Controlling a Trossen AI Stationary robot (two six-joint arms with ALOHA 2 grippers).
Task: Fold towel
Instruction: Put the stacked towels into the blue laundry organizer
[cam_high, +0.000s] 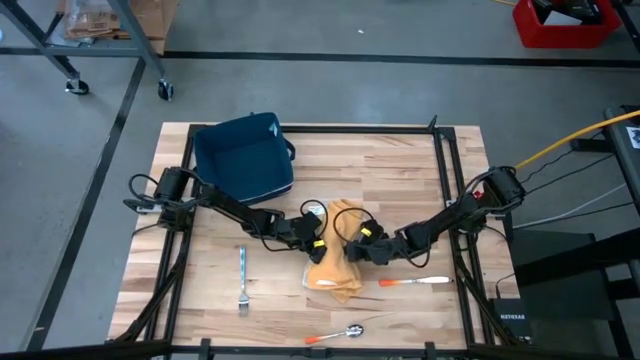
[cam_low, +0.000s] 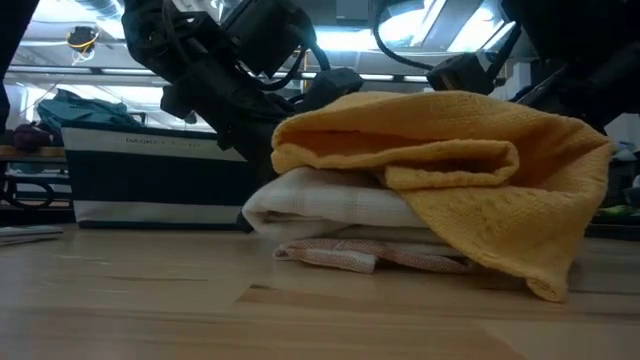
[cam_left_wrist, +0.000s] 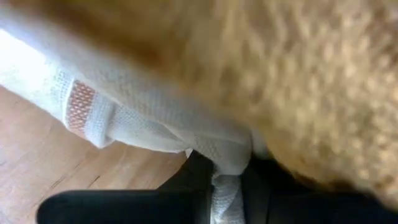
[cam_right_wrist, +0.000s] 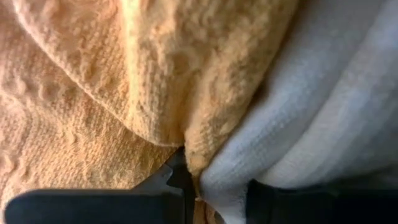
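A yellow knitted towel (cam_high: 338, 258) lies crumpled on top of a white towel (cam_low: 330, 208) with a red-checked edge (cam_low: 330, 256) in the middle of the wooden table. The pile rests on the table by the white towel's underside. My left gripper (cam_high: 316, 243) is at the pile's left side, shut on white cloth. My right gripper (cam_high: 352, 250) reaches into the pile from the right, shut on yellow and white cloth. In the low view the pile hides both sets of fingers. My left gripper pinches a bunched fold of the white towel (cam_left_wrist: 225, 167) between its two fingers, below the yellow towel's edge. The fingers slant down from the table's left. My right gripper pinches an edge of the yellow towel (cam_right_wrist: 189, 158) together with a white fold (cam_right_wrist: 230, 177), slanting down from the right.
A blue bin (cam_high: 243, 160) stands at the far left of the table, behind my left arm. A fork (cam_high: 242, 277) lies near left, a spoon (cam_high: 340, 333) near the front edge and an orange-handled knife (cam_high: 415, 283) to the pile's right.
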